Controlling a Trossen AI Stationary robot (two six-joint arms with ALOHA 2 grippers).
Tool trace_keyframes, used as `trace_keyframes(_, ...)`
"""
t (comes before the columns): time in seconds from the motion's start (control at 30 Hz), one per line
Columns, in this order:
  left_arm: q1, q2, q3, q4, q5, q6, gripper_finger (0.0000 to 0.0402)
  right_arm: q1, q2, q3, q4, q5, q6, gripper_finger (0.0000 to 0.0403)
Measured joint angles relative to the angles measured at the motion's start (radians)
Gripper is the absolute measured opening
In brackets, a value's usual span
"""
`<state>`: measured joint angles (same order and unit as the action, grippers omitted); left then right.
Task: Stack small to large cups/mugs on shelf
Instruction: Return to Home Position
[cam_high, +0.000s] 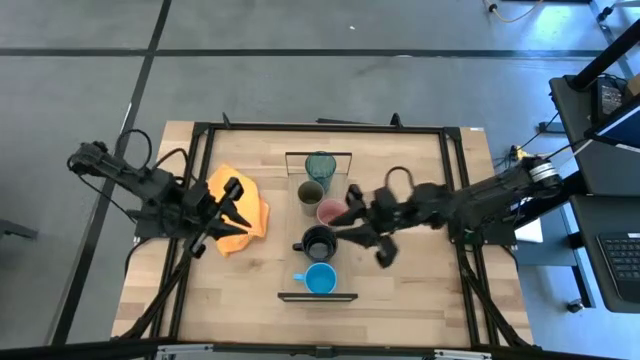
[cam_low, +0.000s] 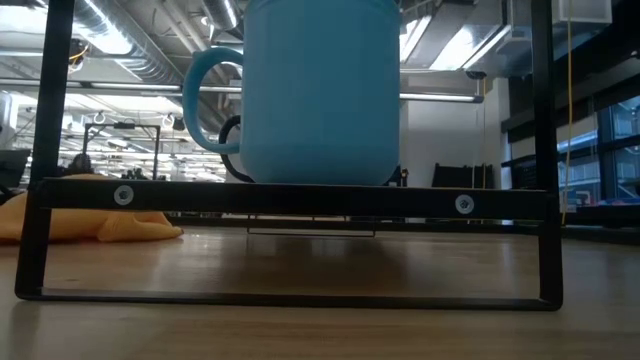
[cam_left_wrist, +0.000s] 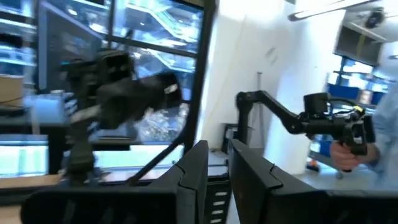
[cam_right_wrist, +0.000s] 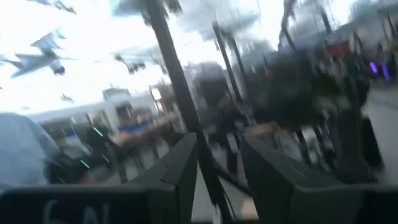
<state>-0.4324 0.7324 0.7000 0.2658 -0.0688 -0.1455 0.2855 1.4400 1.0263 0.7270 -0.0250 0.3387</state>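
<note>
Five cups stand in a row on the long clear shelf (cam_high: 300, 225), from far to near: teal tumbler (cam_high: 320, 165), olive cup (cam_high: 310, 192), pink cup (cam_high: 331, 210), black mug (cam_high: 319, 242), blue mug (cam_high: 320, 279). In the low view the blue mug (cam_low: 320, 90) fills the front, with the black mug (cam_low: 235, 150) behind it. My right gripper (cam_high: 352, 220) is open and empty just right of the pink cup and black mug. Its wrist view (cam_right_wrist: 217, 168) shows only the room. My left gripper (cam_high: 236, 203) is open and empty above the orange cloth (cam_high: 240, 215).
The orange cloth lies crumpled on the table left of the shelf and also shows in the low view (cam_low: 90, 222). The shelf's black end frames stand at its far end (cam_high: 318, 155) and near end (cam_high: 317, 296). A black metal frame (cam_high: 205, 130) borders the tabletop.
</note>
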Motion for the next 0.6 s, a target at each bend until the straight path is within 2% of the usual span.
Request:
trace_keyframes(0.1, 0.051, -0.083, -0.119, 0.035, 0.009, -0.007, 0.0059, -0.028, -0.072, -0.132, 0.126, -0.007, -0.006, 0.0127)
trace_keyframes(0.27, 0.14, -0.246, -0.253, 0.017, 0.003, -0.044, 0.0059, -0.081, -0.219, -0.327, 0.132, -0.002, 0.025, 0.0127)
trace_keyframes(0.43, 0.24, -0.399, -0.258, -0.252, -0.085, -0.046, 0.0059, -0.137, -0.415, -0.465, 0.024, 0.009, 0.028, 0.0127)
trace_keyframes(0.6, 0.321, -0.491, -0.191, -0.518, -0.126, -0.061, 0.0059, -0.196, -0.646, -0.518, -0.252, 0.055, 0.075, 0.0127)
